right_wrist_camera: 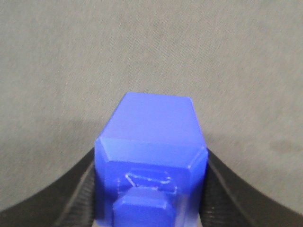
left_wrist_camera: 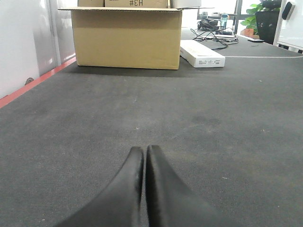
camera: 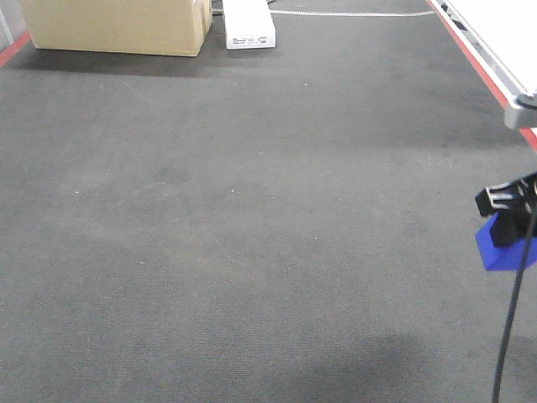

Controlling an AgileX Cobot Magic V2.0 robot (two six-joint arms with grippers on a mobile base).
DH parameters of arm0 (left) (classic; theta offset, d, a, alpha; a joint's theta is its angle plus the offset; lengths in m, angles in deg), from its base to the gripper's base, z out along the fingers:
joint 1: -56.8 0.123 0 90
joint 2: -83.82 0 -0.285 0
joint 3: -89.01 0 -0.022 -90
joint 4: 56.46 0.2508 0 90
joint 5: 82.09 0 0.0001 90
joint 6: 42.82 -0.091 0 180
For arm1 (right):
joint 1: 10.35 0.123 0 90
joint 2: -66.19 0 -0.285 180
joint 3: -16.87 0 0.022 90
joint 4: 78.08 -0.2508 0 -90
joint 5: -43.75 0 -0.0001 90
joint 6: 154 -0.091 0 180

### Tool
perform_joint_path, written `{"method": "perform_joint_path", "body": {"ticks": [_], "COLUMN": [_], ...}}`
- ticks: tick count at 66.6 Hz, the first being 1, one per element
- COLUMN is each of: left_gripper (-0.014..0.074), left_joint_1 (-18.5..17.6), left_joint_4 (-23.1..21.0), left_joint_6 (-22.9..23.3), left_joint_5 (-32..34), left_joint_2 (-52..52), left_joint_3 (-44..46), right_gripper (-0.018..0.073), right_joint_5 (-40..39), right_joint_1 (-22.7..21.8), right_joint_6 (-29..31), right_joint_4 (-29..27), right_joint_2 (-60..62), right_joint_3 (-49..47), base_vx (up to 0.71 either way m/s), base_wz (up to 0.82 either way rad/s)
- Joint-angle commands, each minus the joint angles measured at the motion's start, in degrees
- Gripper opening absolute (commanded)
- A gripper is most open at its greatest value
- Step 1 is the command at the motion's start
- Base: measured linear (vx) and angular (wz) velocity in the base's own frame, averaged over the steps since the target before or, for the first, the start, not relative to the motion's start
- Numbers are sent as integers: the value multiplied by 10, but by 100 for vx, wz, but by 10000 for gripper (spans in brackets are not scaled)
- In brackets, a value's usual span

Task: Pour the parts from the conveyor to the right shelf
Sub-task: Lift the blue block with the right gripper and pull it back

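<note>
My right gripper (right_wrist_camera: 150,189) is shut on a blue plastic block (right_wrist_camera: 154,156), its black fingers (right_wrist_camera: 80,194) pressing on both sides of it. In the front view the same gripper (camera: 508,201) shows at the right edge, holding the blue block (camera: 502,248) above the grey carpet. My left gripper (left_wrist_camera: 144,156) is shut and empty, its two black fingertips (left_wrist_camera: 134,163) pressed together low over the carpet. No conveyor and no loose parts show in any view.
A cardboard box (camera: 117,25) and a white flat box (camera: 248,23) stand at the far side; both also show in the left wrist view, the cardboard box (left_wrist_camera: 127,40) beside the white one (left_wrist_camera: 202,53). A white panel with a metal edge (camera: 495,42) runs along the right. Red floor tape (left_wrist_camera: 33,85) borders the carpet.
</note>
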Motion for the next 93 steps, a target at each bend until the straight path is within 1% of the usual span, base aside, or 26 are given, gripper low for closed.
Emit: {"method": "perform_joint_path", "body": {"ticks": [1,6,12,26,39,53,93], "left_gripper": [-6,-6,-6,-6,-6,-6,-6], "left_joint_1": [-3,-3,-3,-3,-3,-3,-3], "left_joint_4": [-5,-5,-5,-5,-5,-5,-5], "left_joint_6": [5,5,5,5,5,5,5], "left_joint_5": [45,45,45,45,45,45,45], "left_joint_2": [-11,-11,-11,-11,-11,-11,-11], "left_joint_3": [11,11,11,11,11,11,11], "right_gripper": [-5,-5,-5,-5,-5,-5,-5], "right_joint_5": [23,17,8,-33,-67,-61,-58], "right_joint_1": [-2,-2,-2,-2,-2,-2,-2], "right_joint_6": [14,28,31,29,29,29,30], "right_joint_4": [-24,-36,-37,-35,-21,-14,-15], "right_joint_2": [59,102,162,295,377,400,400], "right_joint_3": [10,38,82,184,240,251,251], "base_vx": [0,0,0,0,0,0,0], "base_wz": [0,0,0,0,0,0,0]}}
